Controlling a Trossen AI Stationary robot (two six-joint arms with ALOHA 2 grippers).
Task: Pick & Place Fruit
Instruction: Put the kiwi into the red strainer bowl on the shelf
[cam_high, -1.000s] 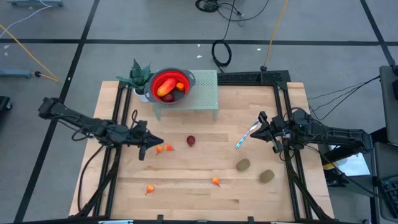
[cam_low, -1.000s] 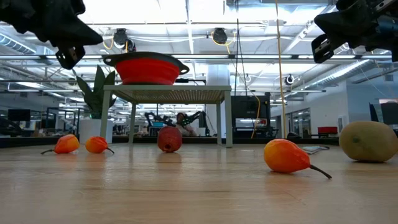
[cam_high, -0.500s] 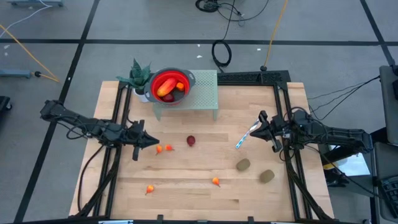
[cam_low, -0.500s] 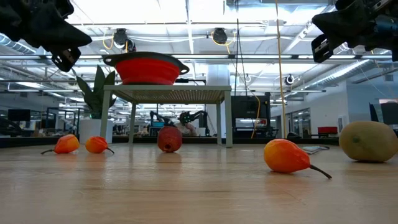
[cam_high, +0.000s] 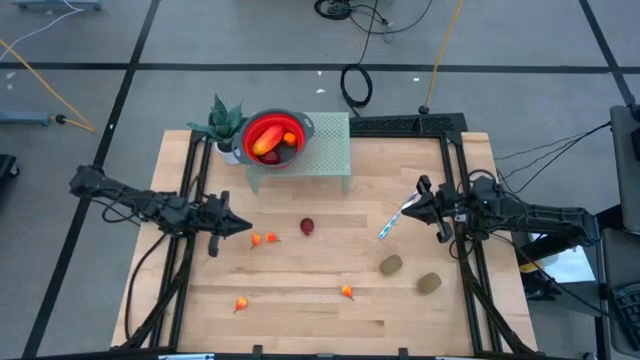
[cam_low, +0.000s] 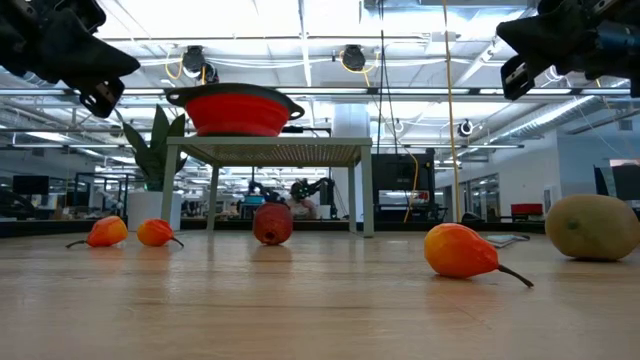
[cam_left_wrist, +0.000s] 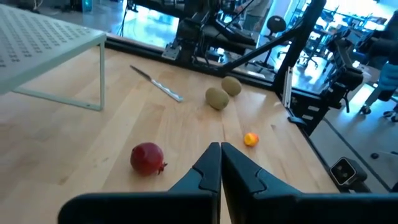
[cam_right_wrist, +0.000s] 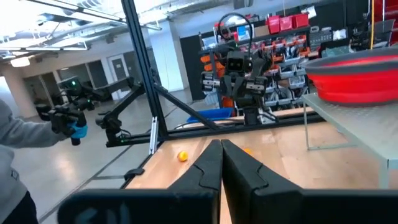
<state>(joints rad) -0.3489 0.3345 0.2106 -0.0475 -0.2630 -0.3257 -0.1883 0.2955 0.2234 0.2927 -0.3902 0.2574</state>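
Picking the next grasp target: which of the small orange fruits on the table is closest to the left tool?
The orange fruit just off the left tool's tip, the nearer of the side-by-side pair; its partner sits beyond it, and the other two lie at the front.

Fruit's scattered w/ the red bowl (cam_high: 271, 137) as ref: a red-orange oval (cam_high: 265, 146) plus a small orange piece (cam_high: 289, 138) sit inside it. Dark red round one (cam_high: 307, 227) lies on the wood below the bowl, two tiny orange pcs (cam_high: 263, 239) just left of that. Two more orange pcs (cam_high: 345, 292) further down, two brownish-green ovals (cam_high: 391, 265) lower right.
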